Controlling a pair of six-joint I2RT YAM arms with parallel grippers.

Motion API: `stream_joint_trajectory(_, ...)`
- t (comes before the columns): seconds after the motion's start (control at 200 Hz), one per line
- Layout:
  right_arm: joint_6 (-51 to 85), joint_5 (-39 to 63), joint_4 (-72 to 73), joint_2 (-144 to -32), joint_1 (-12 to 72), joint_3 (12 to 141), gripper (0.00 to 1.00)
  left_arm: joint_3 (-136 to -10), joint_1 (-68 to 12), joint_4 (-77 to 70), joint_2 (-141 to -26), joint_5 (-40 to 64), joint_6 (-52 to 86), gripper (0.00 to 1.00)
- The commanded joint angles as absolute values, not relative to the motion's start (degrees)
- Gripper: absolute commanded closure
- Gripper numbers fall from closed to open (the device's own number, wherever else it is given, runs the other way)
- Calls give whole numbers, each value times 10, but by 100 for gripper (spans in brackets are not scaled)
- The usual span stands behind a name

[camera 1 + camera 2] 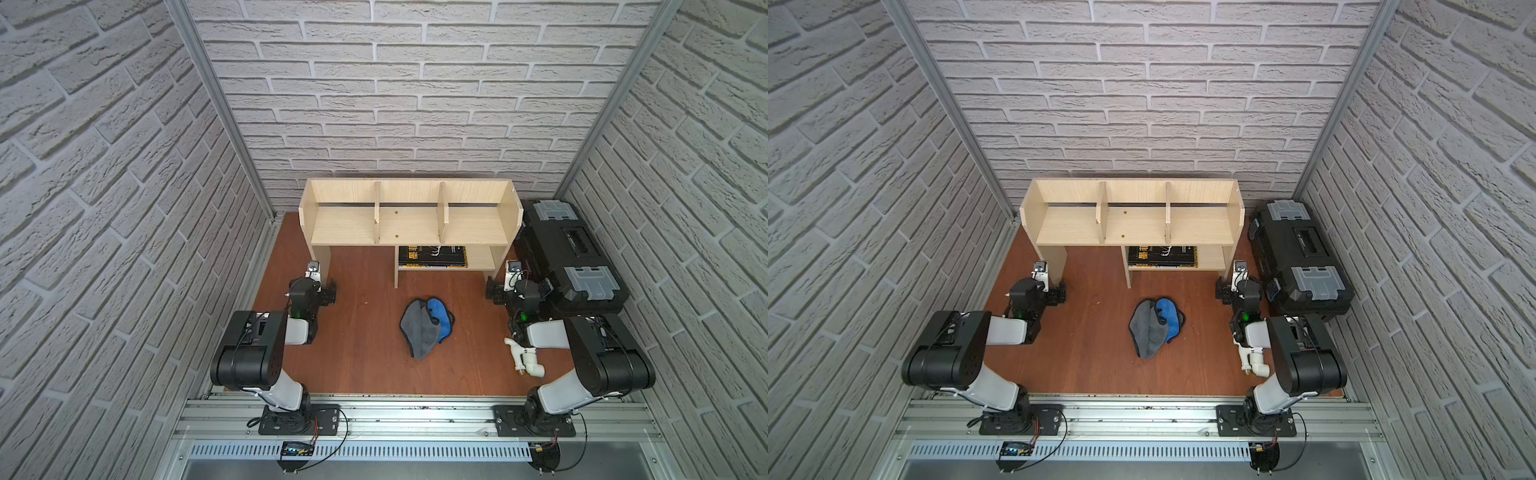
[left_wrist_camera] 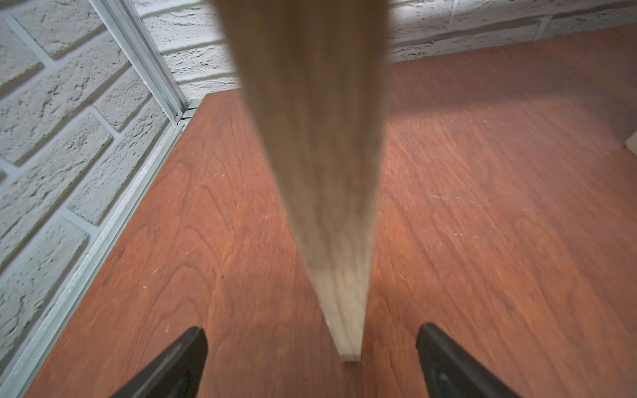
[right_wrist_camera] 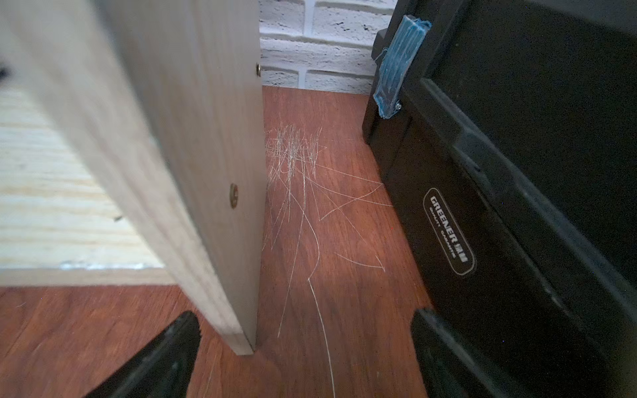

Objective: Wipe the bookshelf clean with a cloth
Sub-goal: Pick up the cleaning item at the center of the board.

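left claw (image 2: 312, 329) and right claw (image 3: 304, 313) gape wide, empty, seemingly clear of the bookshelf (image 1: 409, 226); cloth (image 1: 422, 328) lies apart.

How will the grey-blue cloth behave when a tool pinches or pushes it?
The cloth lies crumpled in soft folds, so it is probably floppy and should drape from one pinch point. It looks like thin fabric, likely light. Pushed, it would probably bunch up on the table rather than slide whole.

The bookshelf (image 2: 320, 172) is blurred up close, and the right arm (image 1: 602, 357) partly hides the pipe fitting (image 1: 528, 359).
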State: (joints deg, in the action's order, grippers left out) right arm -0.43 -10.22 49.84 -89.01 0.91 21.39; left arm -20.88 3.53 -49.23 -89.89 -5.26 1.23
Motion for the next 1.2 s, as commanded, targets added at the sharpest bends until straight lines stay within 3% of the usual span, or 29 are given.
stream_joint_trajectory(0.0,1,-100,508,-875,8,220,1,-222,32,-506,-889,-54,8,1)
stream_joint_trajectory(0.535,2,-99,509,-875,8,218,1,-223,33,-502,-889,-53,9,2)
stream_joint_trajectory(0.6,12,-136,517,-862,8,218,1,-227,34,-488,-881,-61,13,2)
stream_joint_trajectory(0.785,84,-195,10,-644,10,372,1,-305,22,-236,-772,-175,9,2)
stream_joint_trajectory(0.855,147,-232,-20,-592,9,349,1,-303,18,-185,-724,-214,24,1)
stream_joint_trajectory(0.9,278,-327,-51,-563,7,322,0,-301,11,-156,-694,-259,42,1)
stream_joint_trajectory(0.93,347,-318,-109,-542,-6,322,1,-305,8,-130,-675,-272,54,1)
stream_joint_trajectory(0.965,322,-233,-119,-523,-28,322,0,-313,4,-94,-654,-280,68,1)
stream_joint_trajectory(1.0,313,-206,-155,-518,-29,339,6,-324,0,-55,-637,-291,82,1)
stream_joint_trajectory(1.08,338,-217,-261,-522,-12,386,9,-351,-16,31,-603,-320,123,1)
stream_joint_trajectory(1.195,385,-291,-393,-528,52,445,4,-409,-44,173,-559,-314,195,1)
